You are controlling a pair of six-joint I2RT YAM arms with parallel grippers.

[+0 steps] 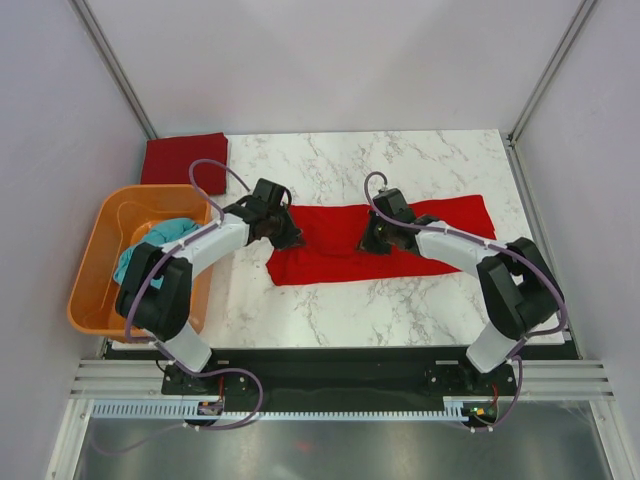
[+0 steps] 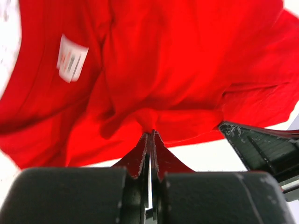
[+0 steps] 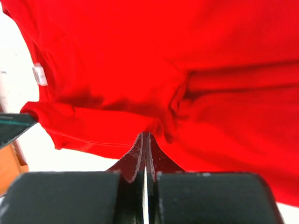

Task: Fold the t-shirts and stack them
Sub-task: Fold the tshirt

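The bright red t-shirt [image 1: 340, 262] lies stretched on the worktop [image 1: 400, 310], right of the orange basket [image 1: 95, 290]. The left end effector [image 2: 150, 136] and right end effector [image 3: 145, 136] are each clenched on its cloth. It looks light and limp and will probably sag, so 2 edge pinches suit it.

Left arm [image 1: 215, 240] and right arm [image 1: 450, 245]: white link covers, black joints, black tapered fingers [image 2: 138, 158]. A lilac cable [image 1: 210, 162] runs up each from the base bar [image 1: 330, 378].
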